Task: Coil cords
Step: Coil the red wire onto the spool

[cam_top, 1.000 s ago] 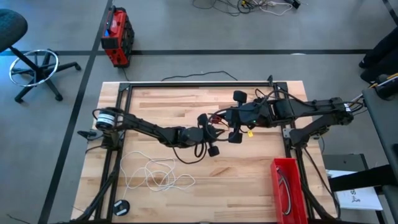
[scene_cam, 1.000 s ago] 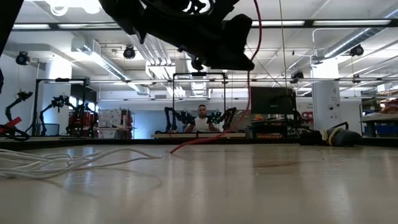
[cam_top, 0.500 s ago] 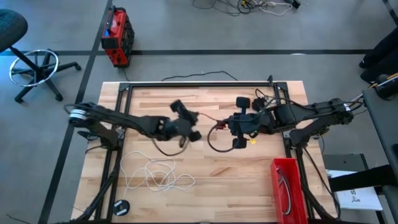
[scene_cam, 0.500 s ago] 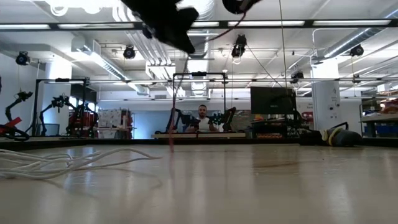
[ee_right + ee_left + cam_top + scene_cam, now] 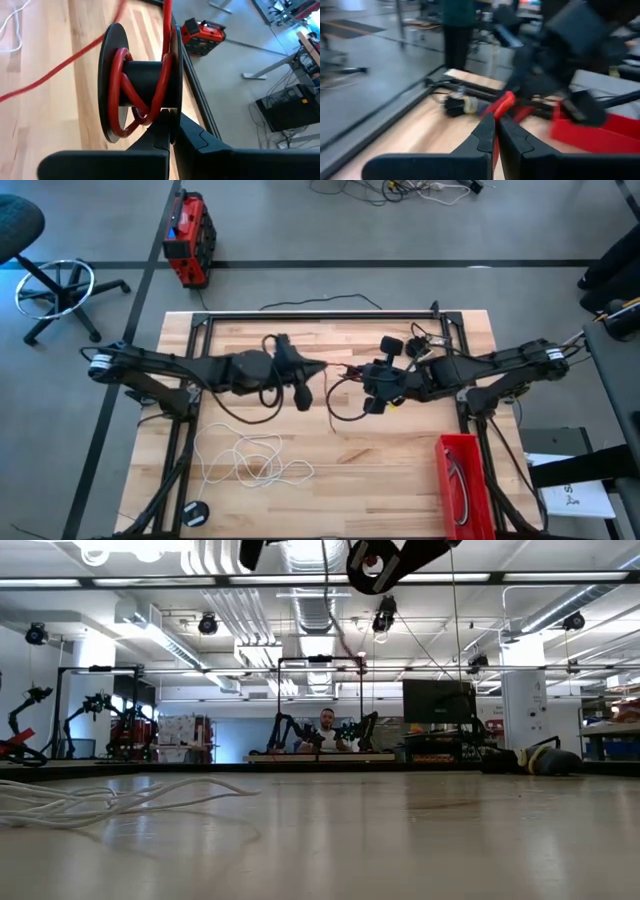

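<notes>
Apparently red cord (image 5: 131, 97) crosswise around spool (image 5: 141, 85)

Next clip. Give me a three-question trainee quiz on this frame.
1. What does the right gripper hold?
A) a spool wound with red cord
B) a plug
C) a bin
2. True or false: the white cord lies loose on the table.
3. Fill in: the left gripper pinches the ___ cord.
Key: 1 A; 2 true; 3 red.
</notes>
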